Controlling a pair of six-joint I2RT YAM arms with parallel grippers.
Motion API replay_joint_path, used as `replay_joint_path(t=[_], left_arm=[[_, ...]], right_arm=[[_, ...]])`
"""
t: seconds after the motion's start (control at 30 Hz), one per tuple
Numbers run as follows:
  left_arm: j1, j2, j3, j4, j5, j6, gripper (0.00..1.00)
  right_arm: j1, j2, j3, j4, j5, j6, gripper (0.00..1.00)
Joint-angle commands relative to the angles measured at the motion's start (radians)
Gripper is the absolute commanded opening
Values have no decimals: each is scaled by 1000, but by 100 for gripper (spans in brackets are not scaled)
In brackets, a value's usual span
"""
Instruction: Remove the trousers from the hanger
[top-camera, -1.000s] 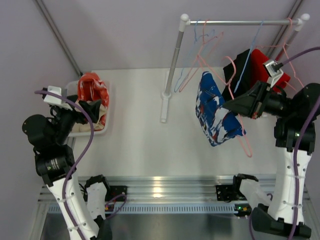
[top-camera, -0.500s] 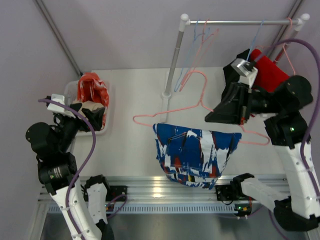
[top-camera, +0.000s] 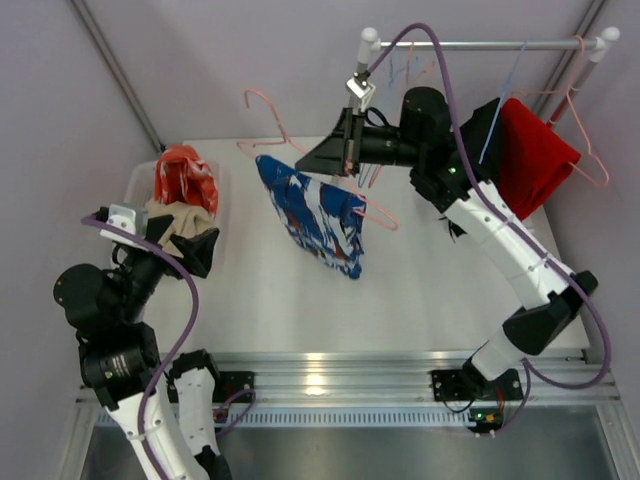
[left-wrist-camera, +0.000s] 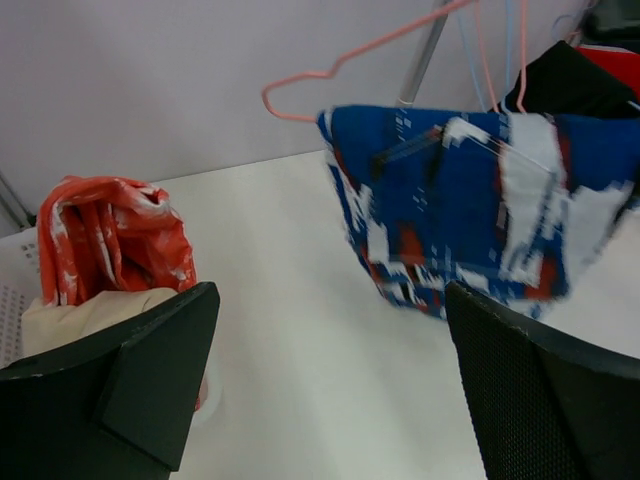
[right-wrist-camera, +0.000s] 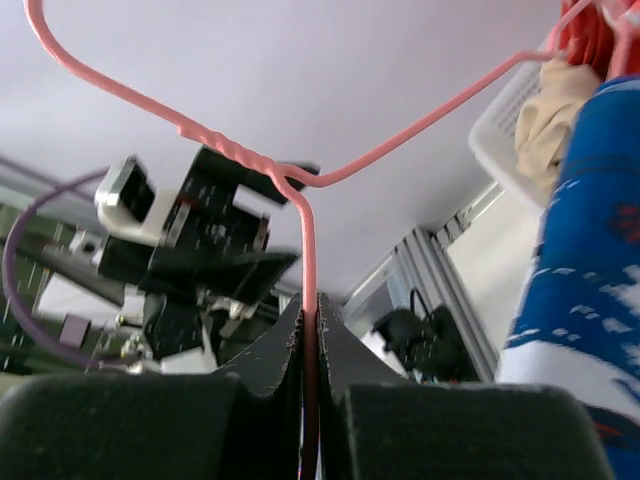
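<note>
Pink hanger (right-wrist-camera: 240, 158) clamped in the right gripper (right-wrist-camera: 310, 320), dangling blue trousers (top-camera: 312, 212) right of the basket (left-wrist-camera: 15, 300) for the left gripper's (left-wrist-camera: 330, 300) parted jaws.

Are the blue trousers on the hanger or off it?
On: the trousers drape over the hanger, which the right end effector grips.

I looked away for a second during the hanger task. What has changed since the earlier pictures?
The right gripper, shut on the pink hanger, swung it and the blue trousers from the right side leftward, toward the open left gripper. They remain on the hanger. The red trousers and black trousers stay on the rail, the orange-red trousers in the basket.
</note>
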Motion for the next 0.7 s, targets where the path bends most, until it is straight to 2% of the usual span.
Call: replay_joint_path(t=[0.0, 0.13, 0.23, 0.3, 0.43, 0.63, 0.67], left_arm=[[4, -20, -17, 92, 123, -29, 99], [4, -6, -82, 221, 178, -118, 99], [4, 12, -135, 332, 189, -157, 99], [4, 24, -169, 411, 151, -154, 99], [4, 87, -172, 450, 117, -126, 97], [-18, 169, -185, 545, 102, -89, 95], [-33, 195, -179, 544, 85, -33, 94]], right_arm=[[83, 49, 202, 109, 160, 23, 0], [127, 184, 414, 19, 287, -10, 0], [134, 251, 501, -7, 382, -22, 0], [136, 272, 508, 23, 430, -7, 0], [142, 360, 593, 56, 574, 10, 0], [171, 446, 681, 109, 676, 18, 0], [176, 456, 693, 106, 682, 18, 0]])
